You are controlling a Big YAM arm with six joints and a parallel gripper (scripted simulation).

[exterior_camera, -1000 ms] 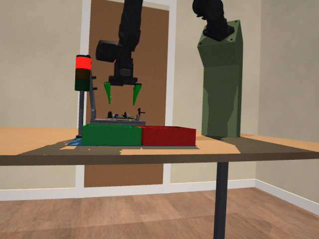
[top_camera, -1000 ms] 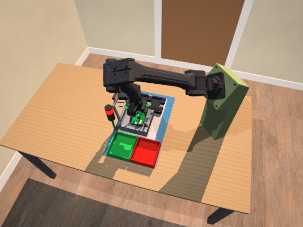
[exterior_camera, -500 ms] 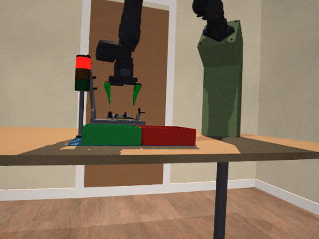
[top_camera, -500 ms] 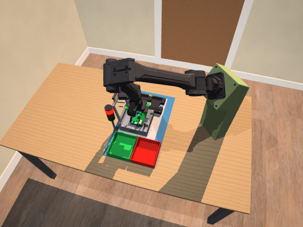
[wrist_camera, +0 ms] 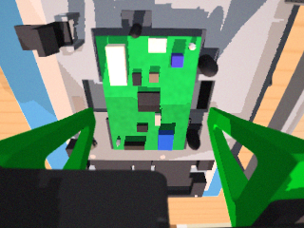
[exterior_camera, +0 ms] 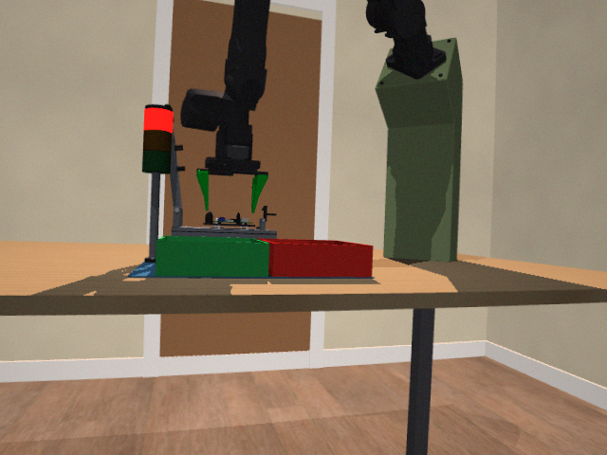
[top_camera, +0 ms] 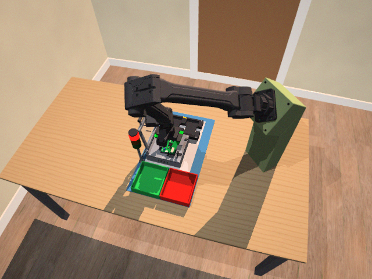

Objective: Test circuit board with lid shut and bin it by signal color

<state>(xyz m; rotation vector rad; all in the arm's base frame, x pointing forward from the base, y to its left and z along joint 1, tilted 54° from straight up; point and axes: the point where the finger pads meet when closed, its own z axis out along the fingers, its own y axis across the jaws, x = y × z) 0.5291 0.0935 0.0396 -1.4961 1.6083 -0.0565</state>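
Gripper (exterior_camera: pixel 229 200) open above circuit board (wrist_camera: pixel 148 90), signal tower (exterior_camera: pixel 157 136) red

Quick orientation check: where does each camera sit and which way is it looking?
Top: high above the table's bin side, looking down at the tester, bins and whole arm.
Exterior: at table-edge height, facing the green bin and red bin; shows the open gripper and the tower lit red.
Wrist: behind the fingers, looking down at the board.
All three show the board in the tester.
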